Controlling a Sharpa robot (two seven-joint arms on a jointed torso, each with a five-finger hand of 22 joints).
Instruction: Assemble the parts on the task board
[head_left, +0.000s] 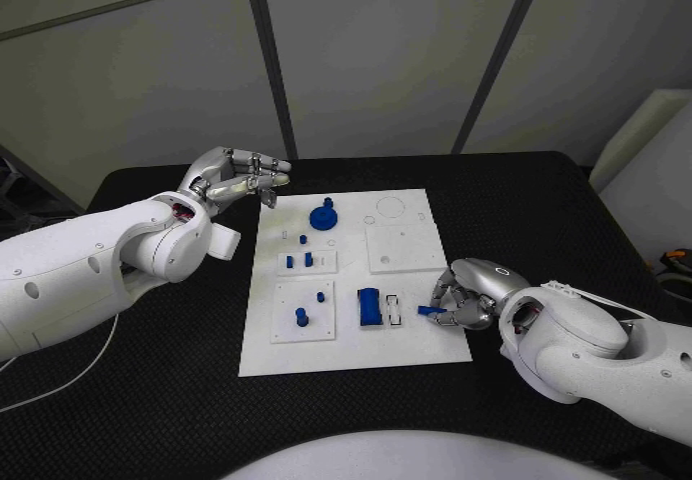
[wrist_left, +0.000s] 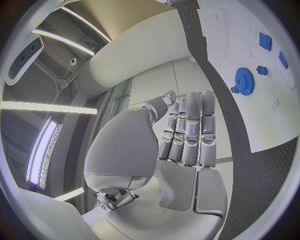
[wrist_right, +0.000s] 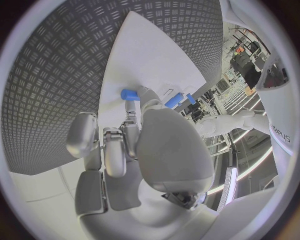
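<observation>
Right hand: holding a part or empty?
Holding. The right hand pinches a small blue part at its fingertips, above the task board's right edge.

1. no text, label, brand, number or sign can be read with any certainty.
2. a few dark letters on a white curved part in the right wrist view stay illegible.

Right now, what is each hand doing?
Left hand: fingers held out nearly straight, holding nothing.
Right hand: pinching a small blue plastic part over the white task board.
</observation>
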